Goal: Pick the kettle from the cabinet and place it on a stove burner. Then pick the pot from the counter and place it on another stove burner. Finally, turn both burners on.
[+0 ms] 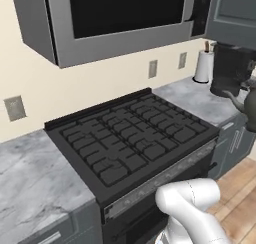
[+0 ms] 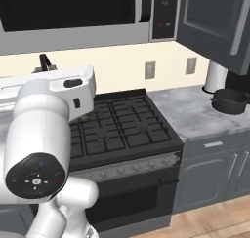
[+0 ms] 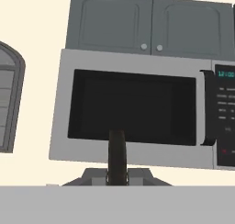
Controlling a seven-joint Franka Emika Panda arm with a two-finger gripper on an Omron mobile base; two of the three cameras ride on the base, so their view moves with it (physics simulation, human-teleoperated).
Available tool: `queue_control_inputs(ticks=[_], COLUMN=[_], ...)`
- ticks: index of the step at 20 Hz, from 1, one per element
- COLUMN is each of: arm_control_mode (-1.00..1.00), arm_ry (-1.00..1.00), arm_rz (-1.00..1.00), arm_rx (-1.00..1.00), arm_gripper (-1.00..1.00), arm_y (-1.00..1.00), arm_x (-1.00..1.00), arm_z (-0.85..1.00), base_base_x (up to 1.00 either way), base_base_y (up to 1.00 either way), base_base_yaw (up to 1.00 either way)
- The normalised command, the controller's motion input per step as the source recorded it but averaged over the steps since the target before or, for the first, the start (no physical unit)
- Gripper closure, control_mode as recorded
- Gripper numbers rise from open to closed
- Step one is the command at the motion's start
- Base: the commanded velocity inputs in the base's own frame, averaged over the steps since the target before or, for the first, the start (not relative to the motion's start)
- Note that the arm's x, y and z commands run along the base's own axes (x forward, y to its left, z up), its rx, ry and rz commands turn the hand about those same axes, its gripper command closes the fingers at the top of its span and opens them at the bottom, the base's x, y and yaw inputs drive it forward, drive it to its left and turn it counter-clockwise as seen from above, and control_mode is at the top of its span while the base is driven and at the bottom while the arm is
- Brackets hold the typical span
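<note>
Your pincer (image 3: 117,179) is closed on the kettle's (image 1: 250,104) handle. The stove burners (image 1: 131,134) are bare. The pot (image 2: 228,101) waits on the surface's (image 2: 195,116) right end; everything else remains.

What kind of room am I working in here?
A home kitchen, apparently: a black gas cooktop sits under a silver-framed microwave, flanked by a marble counter holding a dark pot.

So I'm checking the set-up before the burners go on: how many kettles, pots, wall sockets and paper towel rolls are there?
kettle: 1
pot: 1
wall sockets: 3
paper towel roll: 1
Total: 6
</note>
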Motion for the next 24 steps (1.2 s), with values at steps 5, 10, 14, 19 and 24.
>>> queue_control_inputs(ticks=[5, 10, 14, 19, 24], arm_control_mode=[1.00, 1.00, 1.00, 1.00, 1.00], arm_ry=[0.00, 0.00, 0.00, 0.00, 0.00], arm_rz=[0.00, 0.00, 0.00, 0.00, 0.00], arm_rx=[0.00, 0.00, 0.00, 0.00, 0.00], arm_gripper=[1.00, 1.00, 1.00, 1.00, 1.00], arm_y=[0.00, 0.00, 0.00, 0.00, 0.00], arm_x=[0.00, 0.00, 0.00, 0.00, 0.00], arm_z=[0.00, 0.00, 0.00, 0.00, 0.00], base_base_x=[0.54, 0.67, 0.79, 0.95, 1.00], base_base_y=[0.29, 0.27, 0.31, 0.27, 0.35], base_base_yaw=[0.26, 0.20, 0.02, 0.02, 0.04])
